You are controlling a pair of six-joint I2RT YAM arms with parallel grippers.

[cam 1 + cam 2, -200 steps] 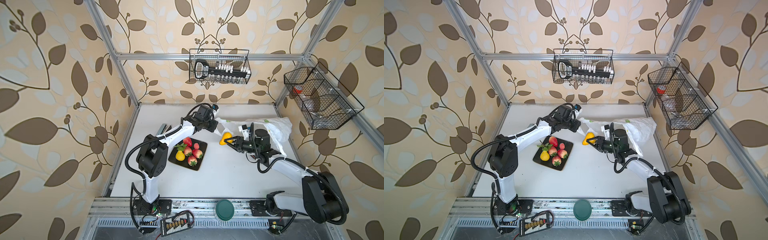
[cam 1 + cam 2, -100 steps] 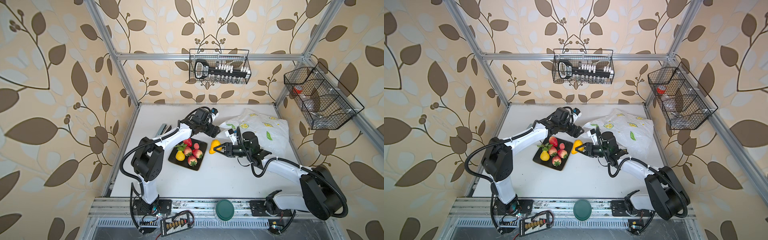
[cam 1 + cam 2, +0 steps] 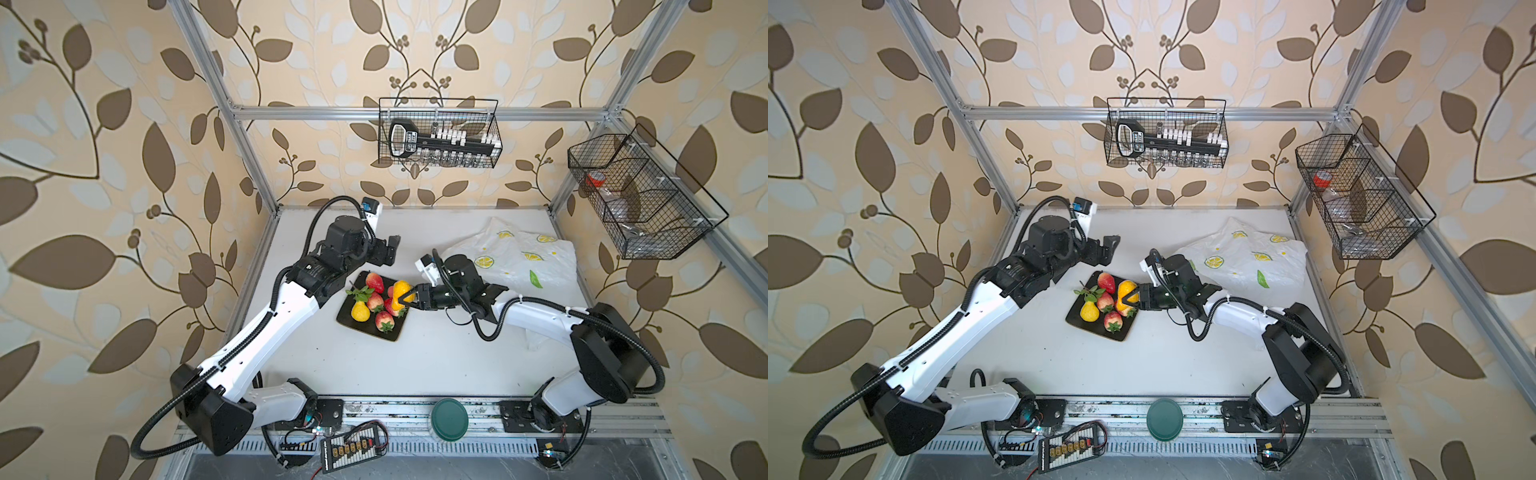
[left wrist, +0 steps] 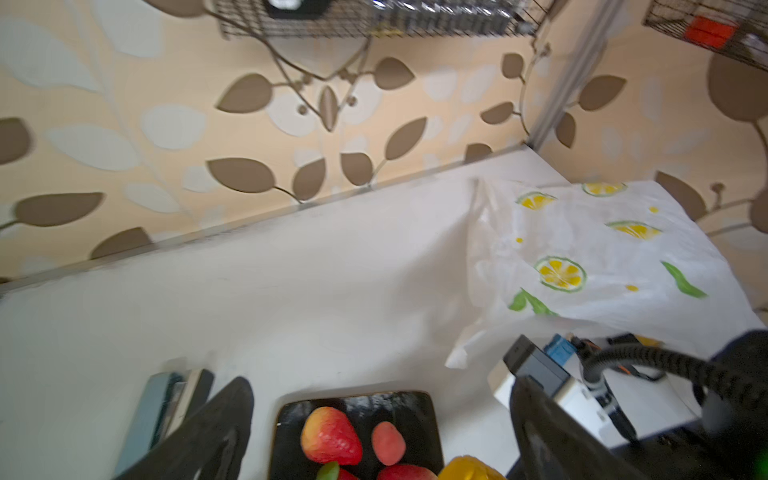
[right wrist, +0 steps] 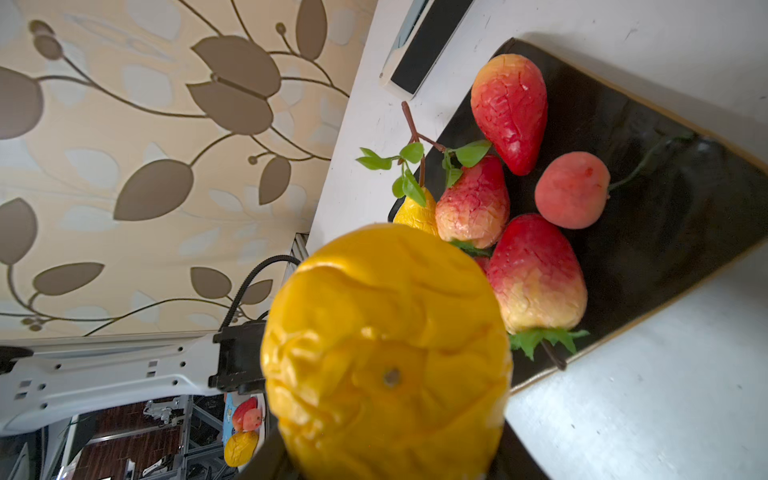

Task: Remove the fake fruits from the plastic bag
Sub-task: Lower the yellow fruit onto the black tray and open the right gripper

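The right pincer (image 3: 405, 300) gripped a yellow fruit (image 5: 386, 353) between its jaws, held over the edge of the black square plate (image 3: 359, 327). In the right wrist view that fruit filled the foreground and hid the fingers and part of the plate. Counted on the plate were four strawberries (image 5: 509, 112), one small peach (image 5: 571, 189), one yellow pear (image 3: 360, 310) and one leafy sprig (image 5: 409, 160).

The left pincer (image 3: 390, 250) stood wide and empty above the surface (image 3: 415, 361), just behind the plate. The left wrist view was blurred and cut off its fingers (image 4: 216, 432).

The plastic bag (image 3: 519, 257) lay slumped at the right rear of the surface. It showed four lemon slices and no writing. The right arm covered its near edge, and its contents could not be made out.

A black tool (image 3: 405, 139) in the rear wire basket (image 3: 494, 162) bore a label too small to read.
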